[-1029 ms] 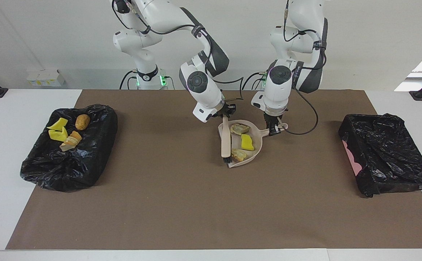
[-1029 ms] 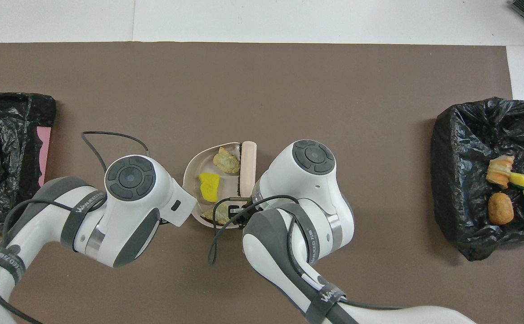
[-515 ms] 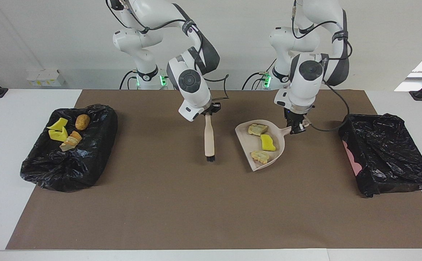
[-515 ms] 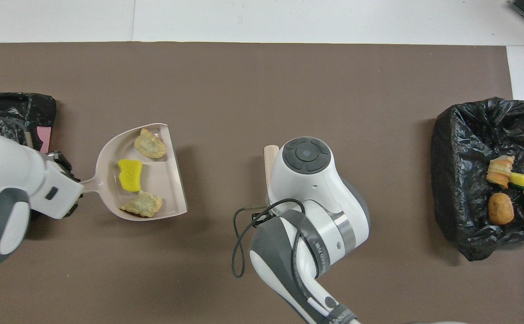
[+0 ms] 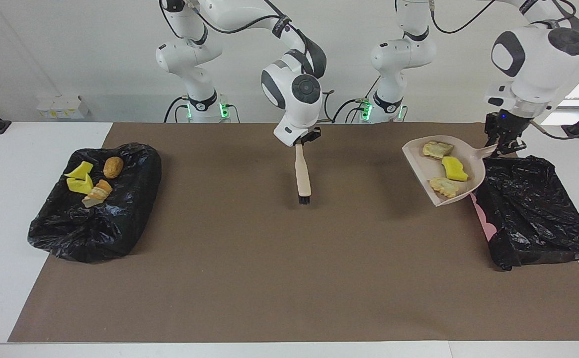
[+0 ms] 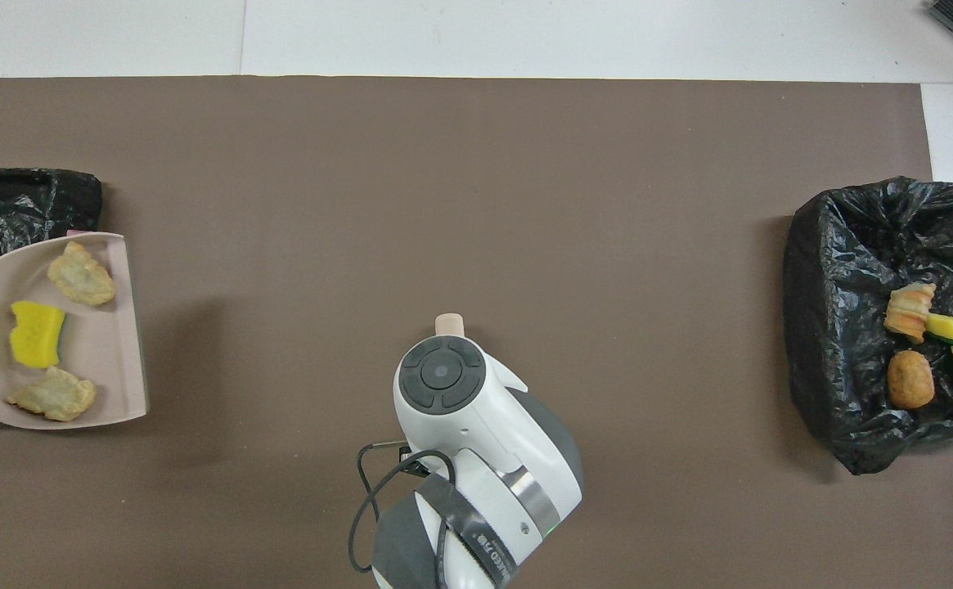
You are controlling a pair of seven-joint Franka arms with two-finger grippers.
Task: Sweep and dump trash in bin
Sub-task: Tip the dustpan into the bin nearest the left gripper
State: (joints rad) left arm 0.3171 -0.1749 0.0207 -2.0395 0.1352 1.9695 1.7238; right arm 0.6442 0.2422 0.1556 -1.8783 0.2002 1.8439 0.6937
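Three pieces of trash [image 5: 444, 168] lie in the beige dustpan [image 5: 421, 154], raised beside the black-lined bin [image 5: 533, 209] at the left arm's end of the tabletop [image 5: 269, 278]. The left tool [image 5: 505, 145] is clamped on the dustpan's handle. The right tool [image 5: 303, 141], closed on the brush [image 5: 302, 176], hangs over the tabletop's middle; four more pieces [image 5: 93, 181] lie on the other black bag [image 5: 95, 223].

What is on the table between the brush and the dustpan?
Nothing: only bare brown mat lies between the brush and the dustpan, which both hang above it, as the facing view shows.
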